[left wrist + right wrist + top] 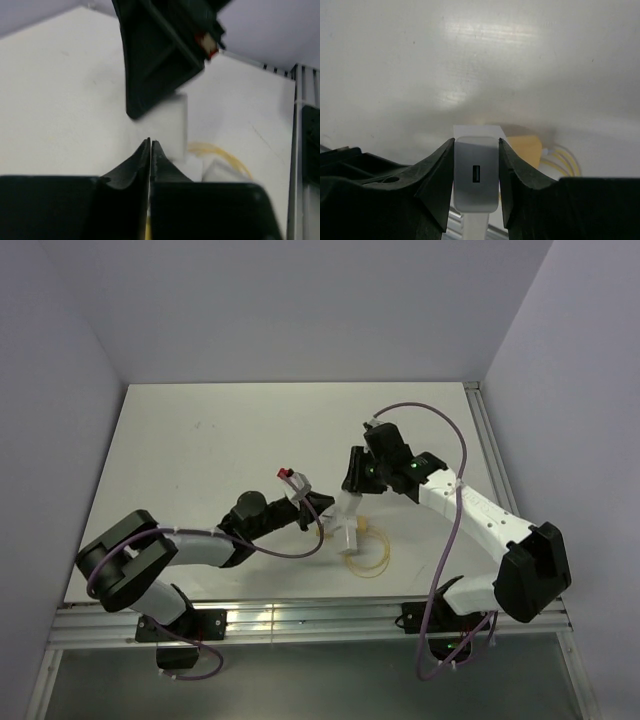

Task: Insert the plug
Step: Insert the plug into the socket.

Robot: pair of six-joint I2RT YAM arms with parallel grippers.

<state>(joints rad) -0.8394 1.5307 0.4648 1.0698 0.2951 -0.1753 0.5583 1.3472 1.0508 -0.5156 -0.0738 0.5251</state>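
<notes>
Two end effectors, one charger, one cable with plug, all on my white tabletop [200,440], grouped toward the near edge about halfway along it.

Item 1: my right end effector [476,142]. Pinches the charger [476,175] by its two flat sides. The face with the small slot looks back at my wrist camera. From above, the charger hangs from my fingers over the tabletop, tilted toward the near edge.

Item 2: my left end effector [150,142]. Fingertips pressed together with only a hairline between them. I cannot tell whether anything thin is caught there. It sits just beside the charger, on the side toward the left edge, pointing at it.

Item 3: yellow cable [370,560]. Loose coil, flat on the tabletop, just nearer the near edge than the charger.

Item 4: plug [220,171]. Small white piece, blurred, lying at the coil, not in the charger's slot.
</notes>
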